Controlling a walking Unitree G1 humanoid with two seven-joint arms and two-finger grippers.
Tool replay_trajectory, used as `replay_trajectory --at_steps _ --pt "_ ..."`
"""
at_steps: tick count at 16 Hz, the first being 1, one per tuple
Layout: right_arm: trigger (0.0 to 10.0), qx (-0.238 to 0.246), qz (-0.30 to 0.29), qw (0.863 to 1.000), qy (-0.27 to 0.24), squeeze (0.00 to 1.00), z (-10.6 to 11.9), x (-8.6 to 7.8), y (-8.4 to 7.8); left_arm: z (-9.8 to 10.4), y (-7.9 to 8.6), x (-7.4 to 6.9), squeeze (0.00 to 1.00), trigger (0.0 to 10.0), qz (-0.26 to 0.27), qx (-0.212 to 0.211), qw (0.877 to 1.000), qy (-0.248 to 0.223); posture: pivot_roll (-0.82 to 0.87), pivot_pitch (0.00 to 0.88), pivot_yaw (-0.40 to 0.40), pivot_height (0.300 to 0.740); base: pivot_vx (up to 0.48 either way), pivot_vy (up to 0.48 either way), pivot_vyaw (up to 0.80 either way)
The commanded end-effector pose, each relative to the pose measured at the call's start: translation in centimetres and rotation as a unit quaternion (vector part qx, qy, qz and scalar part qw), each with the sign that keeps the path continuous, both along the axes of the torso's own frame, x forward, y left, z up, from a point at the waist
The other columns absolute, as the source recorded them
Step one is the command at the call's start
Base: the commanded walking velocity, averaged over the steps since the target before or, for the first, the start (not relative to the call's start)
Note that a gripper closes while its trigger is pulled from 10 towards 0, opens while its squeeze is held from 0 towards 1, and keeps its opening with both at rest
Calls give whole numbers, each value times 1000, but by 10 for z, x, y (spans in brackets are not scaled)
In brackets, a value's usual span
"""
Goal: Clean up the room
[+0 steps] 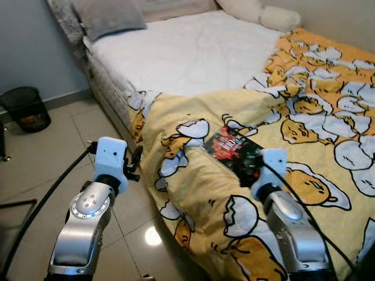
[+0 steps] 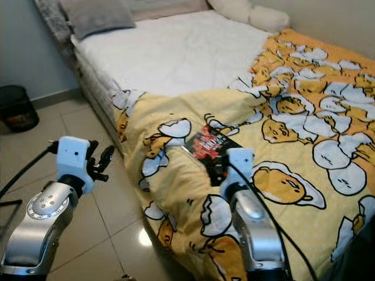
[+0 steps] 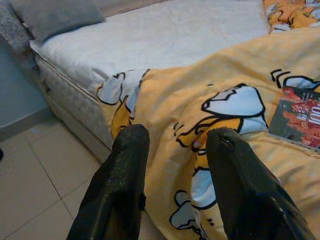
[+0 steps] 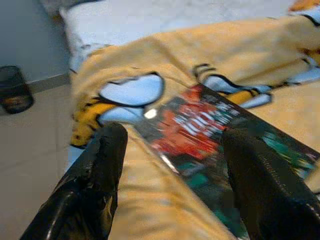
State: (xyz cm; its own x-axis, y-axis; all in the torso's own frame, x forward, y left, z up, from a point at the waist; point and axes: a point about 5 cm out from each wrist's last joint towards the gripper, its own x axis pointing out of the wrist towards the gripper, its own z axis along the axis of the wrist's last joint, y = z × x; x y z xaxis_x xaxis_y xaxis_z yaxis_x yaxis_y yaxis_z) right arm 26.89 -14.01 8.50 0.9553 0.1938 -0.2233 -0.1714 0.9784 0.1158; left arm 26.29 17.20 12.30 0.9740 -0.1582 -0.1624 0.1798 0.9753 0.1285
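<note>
**Yellow blanket, dark book, two open grippers**

Yellow blanket (image 1: pixel 234 193) with cartoon eggs covers the near part of the bed (image 1: pixel 187 52) in the left eye view. A dark book (image 1: pixel 237 153) with red on its cover lies flat on the blanket. The right gripper (image 1: pixel 258 170) is just over the near corner of the book. The left gripper (image 1: pixel 136 164) hangs over the tiled floor (image 1: pixel 53 152), beside the bed and apart from the book. A black bin (image 1: pixel 26 108) stands by the wall.

The right eye view shows the same room. A grey pillow (image 2: pixel 96 14) lies at the head of the bed.

The left wrist view shows the left gripper's two black fingers (image 3: pixel 122 185) spread apart, holding nothing. The book sits off to one side.

The right wrist view shows the right gripper's fingers (image 4: pixel 100 175) wide apart too. The book lies between them, a bit ahead, not held.
</note>
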Motion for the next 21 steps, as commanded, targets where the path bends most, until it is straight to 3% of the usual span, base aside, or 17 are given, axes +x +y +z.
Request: replay_trajectory --at_steps 1,6,7,8,11,15,17,19,21 --pt "10000 6 -6 1000 -1 0 2 2 -3 2 -3 3 137 10000 -20 1 1000 1 -30 0 0 740 0 0 0" --pt "10000 27 -23 999 18 0 0 8 -1 -4 -8 1 141 10000 -82 28 996 14 -27 0 -1 740 0 0 0" --pt "10000 26 -28 999 19 722 -1 10 -2 -5 -8 1 145 10000 -92 31 995 16 -26 0 -2 740 0 0 0" --pt "10000 47 -48 997 39 1000 -5 17 -2 -5 -12 -1 145 10000 -148 27 988 21 -16 0 -3 740 0 0 0" --pt "10000 100 -105 983 112 1000 -31 34 -9 1 -10 -2 157 10000 -235 1 972 21 -15 0 17 740 0 0 0" --pt "10000 157 -157 964 149 1000 -39 46 -19 3 -2 -6 153 10000 -279 -5 959 38 -9 0 40 740 0 0 0" --pt "10000 208 -148 954 160 1000 -36 48 -18 -1 4 -9 145 10000 -295 1 954 57 -27 0 55 740 0 0 0" --pt "10000 233 -141 948 164 1000 -36 46 -20 -4 9 -8 145 10000 -294 5 954 64 -33 0 47 740 0 0 0" --pt "10000 228 -147 950 157 1000 -37 45 -28 -3 5 -7 145 10000 -302 3 951 65 -31 0 40 740 0 0 0"
